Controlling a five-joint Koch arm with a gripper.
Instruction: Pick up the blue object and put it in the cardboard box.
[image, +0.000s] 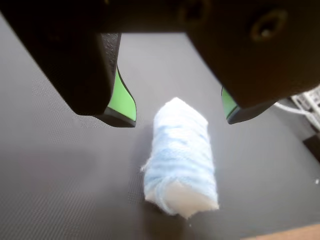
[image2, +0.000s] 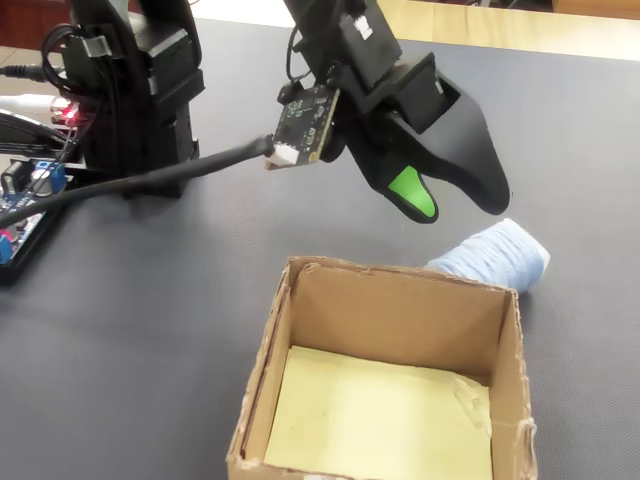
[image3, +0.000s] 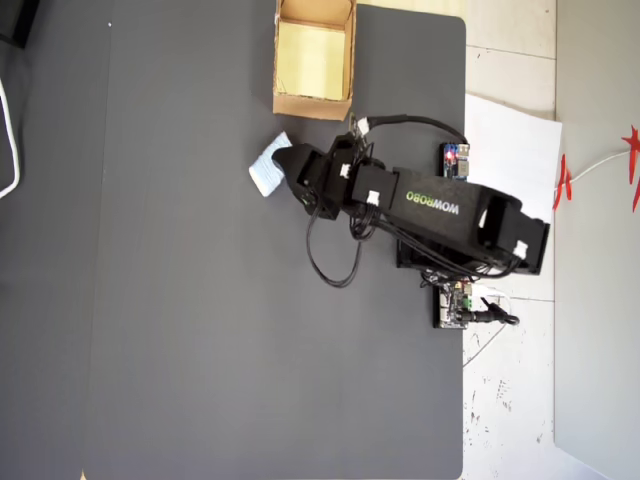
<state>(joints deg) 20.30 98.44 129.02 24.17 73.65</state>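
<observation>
The blue object is a pale blue-white ribbed roll lying on the dark mat. In the wrist view it lies just below and between my green-padded fingers. My gripper is open, its jaws spread wider than the roll and not touching it. In the fixed view the gripper hovers a little above the roll, which lies just behind the cardboard box's far right corner. The cardboard box stands open with a pale yellow bottom and nothing inside. From overhead the roll sits below the box, at the gripper's tip.
The arm's base stands at the back left of the fixed view, with a black cable and circuit boards beside it. A white paper sheet lies off the mat at the right of the overhead view.
</observation>
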